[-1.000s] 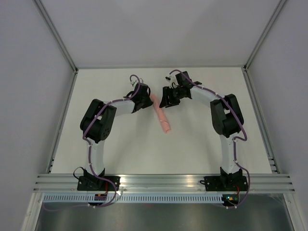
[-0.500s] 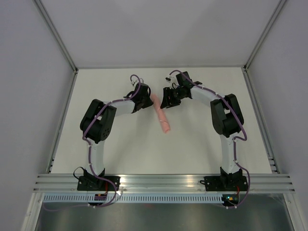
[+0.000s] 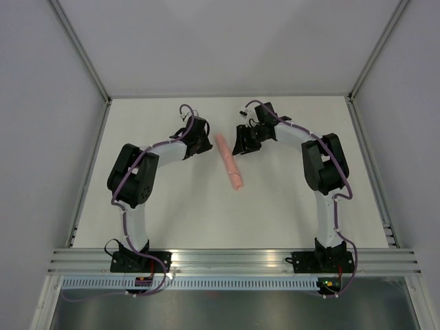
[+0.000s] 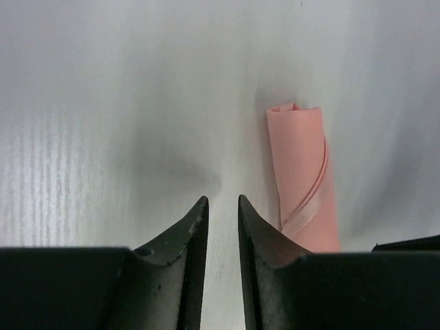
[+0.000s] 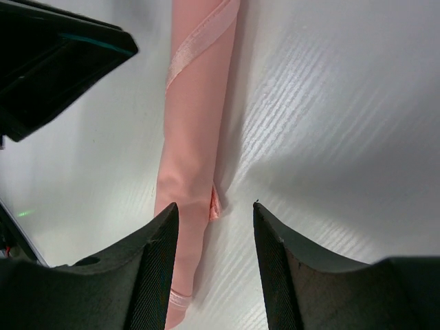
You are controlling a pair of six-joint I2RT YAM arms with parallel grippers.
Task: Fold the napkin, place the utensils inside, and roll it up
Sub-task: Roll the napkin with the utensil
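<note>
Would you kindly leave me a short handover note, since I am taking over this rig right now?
Left gripper: jaws narrowly apart, empty, beside one end of the napkin, not touching it.
Right gripper: open, empty, close to the roll's other side.
The napkin is a slim pink roll lying free on the table between the grippers.
Utensil: not visible; I cannot tell whether it is inside.
Done: folding and rolling. Left: probably only backing both arms away.
</note>
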